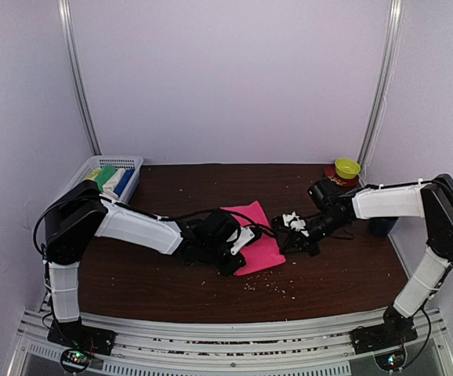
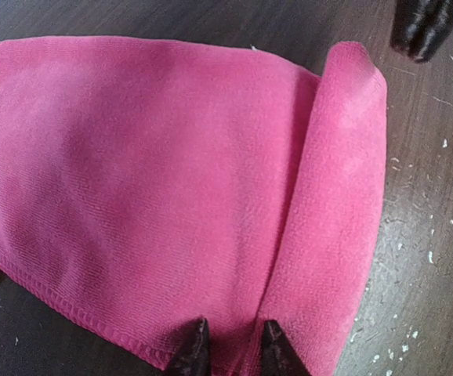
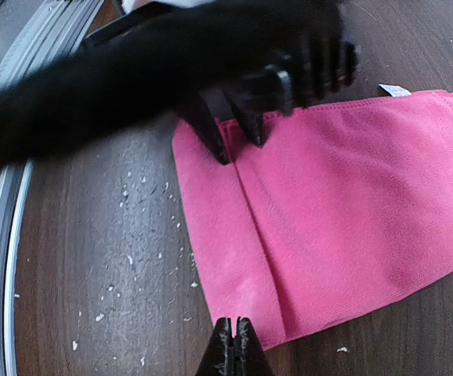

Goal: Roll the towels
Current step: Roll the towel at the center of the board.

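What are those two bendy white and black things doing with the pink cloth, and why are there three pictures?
They are two robot arms bolted to a brown table. One picture looks down from above. The other two come from little cameras on each arm's wrist, so you see the cloth up close.

A pink towel lies on the table with one edge folded over, the start of a roll. The left hand rests with its fingers apart on that fold at one end. The right hand is shut at the towel's other end, right at the fold; whether it grips cloth is hard to tell.

At the back left, a white basket holds more towels. At the back right sits a small yellow-green bowl.
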### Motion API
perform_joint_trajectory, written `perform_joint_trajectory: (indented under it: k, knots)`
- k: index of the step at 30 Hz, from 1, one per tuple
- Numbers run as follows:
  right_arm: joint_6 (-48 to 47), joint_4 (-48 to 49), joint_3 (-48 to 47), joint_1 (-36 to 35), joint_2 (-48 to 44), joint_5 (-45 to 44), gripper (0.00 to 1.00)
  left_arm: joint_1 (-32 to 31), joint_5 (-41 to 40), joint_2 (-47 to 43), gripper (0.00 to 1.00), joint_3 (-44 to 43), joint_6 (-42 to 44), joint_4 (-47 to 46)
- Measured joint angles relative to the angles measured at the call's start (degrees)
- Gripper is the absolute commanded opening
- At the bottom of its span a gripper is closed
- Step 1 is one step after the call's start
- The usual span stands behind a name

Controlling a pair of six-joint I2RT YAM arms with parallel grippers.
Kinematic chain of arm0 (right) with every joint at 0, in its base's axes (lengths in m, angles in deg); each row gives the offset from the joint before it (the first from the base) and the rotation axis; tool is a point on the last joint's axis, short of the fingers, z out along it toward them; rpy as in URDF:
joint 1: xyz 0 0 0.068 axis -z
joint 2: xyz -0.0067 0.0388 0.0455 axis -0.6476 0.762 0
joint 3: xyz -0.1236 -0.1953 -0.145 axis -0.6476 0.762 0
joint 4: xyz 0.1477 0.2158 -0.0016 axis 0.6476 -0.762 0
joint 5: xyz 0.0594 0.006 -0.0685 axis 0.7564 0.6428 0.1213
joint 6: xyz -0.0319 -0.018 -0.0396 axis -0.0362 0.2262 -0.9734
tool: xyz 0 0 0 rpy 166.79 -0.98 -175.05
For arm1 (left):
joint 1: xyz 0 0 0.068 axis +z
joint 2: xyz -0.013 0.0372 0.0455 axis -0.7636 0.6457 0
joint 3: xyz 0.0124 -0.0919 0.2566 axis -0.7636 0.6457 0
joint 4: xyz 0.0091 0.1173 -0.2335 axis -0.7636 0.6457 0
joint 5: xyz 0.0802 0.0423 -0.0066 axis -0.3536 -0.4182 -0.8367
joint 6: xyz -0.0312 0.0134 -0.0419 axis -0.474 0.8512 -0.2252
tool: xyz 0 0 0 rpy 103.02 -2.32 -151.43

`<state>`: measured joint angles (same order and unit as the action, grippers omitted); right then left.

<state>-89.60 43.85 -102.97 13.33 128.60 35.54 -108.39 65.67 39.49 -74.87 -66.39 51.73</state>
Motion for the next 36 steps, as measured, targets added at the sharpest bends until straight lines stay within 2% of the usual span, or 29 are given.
perform_joint_trajectory:
  k: [9, 26, 32, 36]
  knots:
    - [10.97, 0.87, -5.25, -0.37, 5.90, 1.73, 0.00, 0.00, 0.28, 0.09, 0.21, 0.00, -0.02, -0.31]
    - [19.43, 0.74, -7.50, -0.59, 11.65, -8.57, 0.00, 0.00, 0.31, 0.09, 0.19, 0.72, -0.04, -1.51]
    - [20.39, 0.79, -8.02, -0.42, 11.32, -10.75, 0.00, 0.00, 0.33, 0.09, 0.19, 1.05, -0.02, -2.19]
    - [20.09, 2.01, -6.97, 1.03, 7.23, -11.52, 0.08, 0.00, 0.66, 0.09, 0.19, 1.05, -0.02, -2.23]
